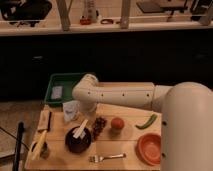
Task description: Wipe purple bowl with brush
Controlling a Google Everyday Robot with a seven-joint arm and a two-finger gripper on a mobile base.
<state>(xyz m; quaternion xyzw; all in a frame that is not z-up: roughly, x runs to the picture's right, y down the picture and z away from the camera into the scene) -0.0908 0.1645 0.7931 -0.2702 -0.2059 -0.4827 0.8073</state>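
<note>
Jaws cannot be made out, so whether they grip anything is unclear; the gripper (86,119) hangs just above the far rim of the purple bowl (78,140), at the upper end of the brush (80,129), which slants down into that bowl. A wooden table (130,150) carries everything, with dark cabinets and a pale counter behind it. Far left sits a green bin (62,87) holding something pale. Near right, the orange bowl (150,148) stands. Between them lie a fork (106,157), a red tomato (117,123) and a green pepper (146,121).
</note>
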